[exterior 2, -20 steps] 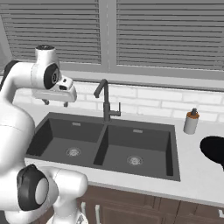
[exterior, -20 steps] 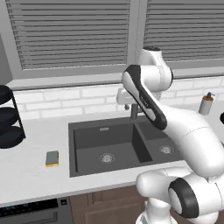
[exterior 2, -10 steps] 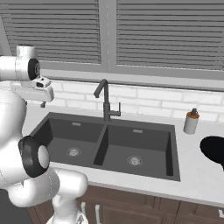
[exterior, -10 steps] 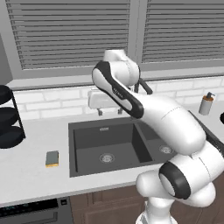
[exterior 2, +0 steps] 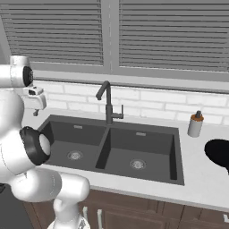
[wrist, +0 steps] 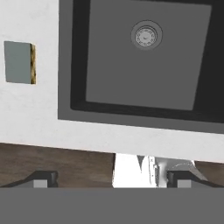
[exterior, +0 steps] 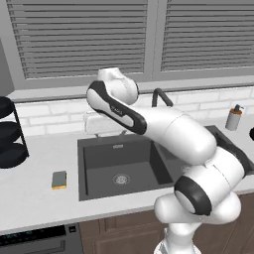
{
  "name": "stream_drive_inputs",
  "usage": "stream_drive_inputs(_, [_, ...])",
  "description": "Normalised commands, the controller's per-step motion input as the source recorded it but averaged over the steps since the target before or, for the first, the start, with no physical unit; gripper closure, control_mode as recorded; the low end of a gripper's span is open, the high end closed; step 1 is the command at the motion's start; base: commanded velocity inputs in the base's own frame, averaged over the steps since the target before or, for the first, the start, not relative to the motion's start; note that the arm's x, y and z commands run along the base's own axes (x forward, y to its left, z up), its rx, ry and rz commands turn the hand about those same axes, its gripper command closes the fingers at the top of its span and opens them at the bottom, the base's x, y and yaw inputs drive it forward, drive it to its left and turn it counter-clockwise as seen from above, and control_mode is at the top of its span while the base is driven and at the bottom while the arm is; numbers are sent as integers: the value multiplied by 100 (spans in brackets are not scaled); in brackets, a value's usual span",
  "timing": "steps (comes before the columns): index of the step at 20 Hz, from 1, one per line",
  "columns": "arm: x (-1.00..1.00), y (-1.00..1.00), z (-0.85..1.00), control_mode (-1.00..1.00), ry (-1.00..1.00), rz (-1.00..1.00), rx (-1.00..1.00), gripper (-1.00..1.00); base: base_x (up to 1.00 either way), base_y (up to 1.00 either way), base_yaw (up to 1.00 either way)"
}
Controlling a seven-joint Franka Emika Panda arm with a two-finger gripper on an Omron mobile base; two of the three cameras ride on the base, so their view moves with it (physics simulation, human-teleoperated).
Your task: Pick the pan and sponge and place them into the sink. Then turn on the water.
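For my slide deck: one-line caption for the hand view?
Open gripper looks down on the sink, with the sponge on the counter beside it.

arm (exterior: pixel 168 129): glossy white rounded shells | joints: black bands | base: white

Even, flat rendered light, no glare; soft shadow inside sink (exterior: pixel 119 163) basins; all views sharp, slightly pixelated, undistorted.

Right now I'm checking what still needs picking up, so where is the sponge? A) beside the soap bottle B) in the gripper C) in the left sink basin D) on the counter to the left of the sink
D: the sponge lies flat on the white counter, left of the sink and apart from it.
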Motion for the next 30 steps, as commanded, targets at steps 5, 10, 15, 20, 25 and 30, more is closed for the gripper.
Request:
stream_drive_inputs(5, [0,57,-52,-100,0,0,0,-100,0,0,0])
stream_drive_inputs(10, [3,63,-43,-100,3,2,0,-100,0,0,0])
stream_drive_inputs(15, [13,59,-45,-100,0,0,0,-100,0,0,0])
stream_drive_inputs(20, [21,60,-46,-100,0,0,0,-100,0,0,0])
stream_drive_inputs(25, [24,48,-42,-100,1,0,-1,-100,0,0,0])
stream_drive_inputs(30, [19,40,-33,-100,0,0,-2,-100,0,0,0])
